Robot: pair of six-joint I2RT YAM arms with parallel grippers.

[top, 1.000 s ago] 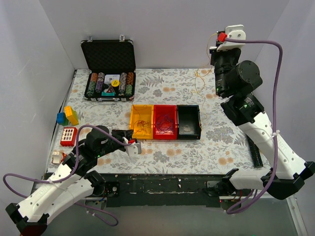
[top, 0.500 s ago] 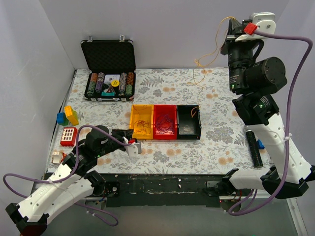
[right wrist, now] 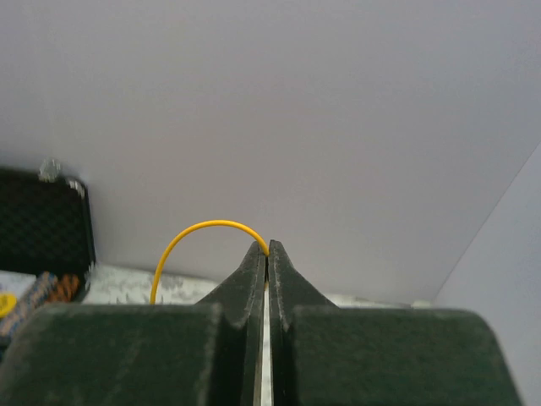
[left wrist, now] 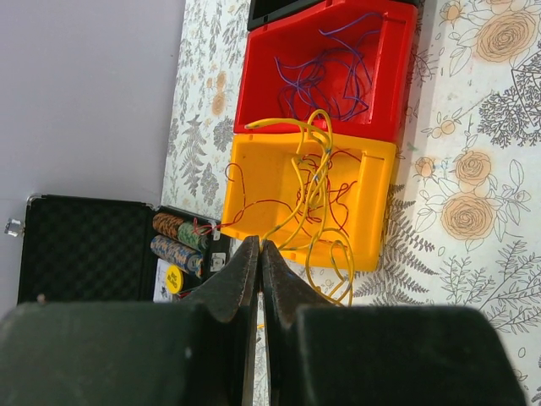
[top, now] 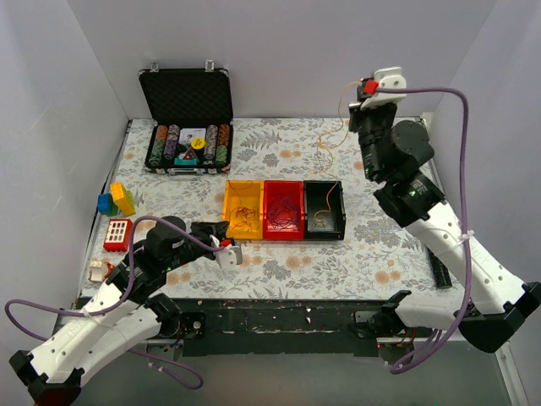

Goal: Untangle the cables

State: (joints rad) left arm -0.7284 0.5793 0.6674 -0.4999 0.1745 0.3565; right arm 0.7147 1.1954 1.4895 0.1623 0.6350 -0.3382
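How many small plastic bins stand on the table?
3, side by side in a row: the yellow plastic bin on the left, the red plastic bin in the centre, the black plastic bin on the right. None seems hidden.

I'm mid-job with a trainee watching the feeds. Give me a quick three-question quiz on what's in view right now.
1. True or false: the right gripper is shut on a yellow cable.
2. Which bin holds the purple cables? A) yellow bin B) red bin C) black bin
3. Fill in: the left gripper is ___ (open or shut).
Key: 1 true; 2 B; 3 shut.
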